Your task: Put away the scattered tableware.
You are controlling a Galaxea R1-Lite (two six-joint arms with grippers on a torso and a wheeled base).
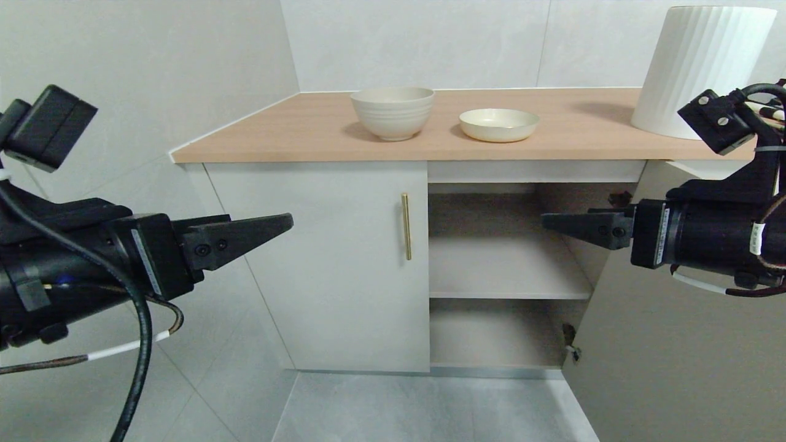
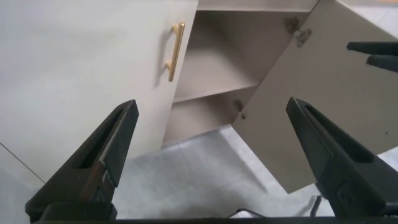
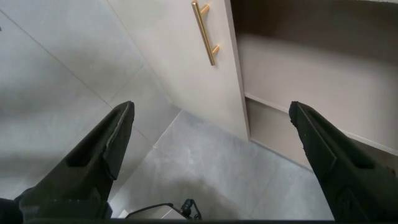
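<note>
A cream ribbed bowl (image 1: 393,112) and a shallow cream dish (image 1: 499,124) stand side by side on the wooden countertop (image 1: 295,135). Both sit above the white cabinet, whose right door (image 1: 663,344) hangs open on two bare shelves (image 1: 503,267). My left gripper (image 1: 273,226) is held out in front of the closed left door, below counter height, and is open with nothing in it (image 2: 210,104). In front of the open compartment, level with the upper shelf, my right gripper (image 1: 552,222) is also open and holds nothing (image 3: 211,107).
A tall white ribbed cylinder (image 1: 703,67) stands at the counter's right end. The closed left door carries a gold bar handle (image 1: 406,226). A tiled wall closes in the left side, and grey floor tiles (image 1: 430,405) lie before the cabinet.
</note>
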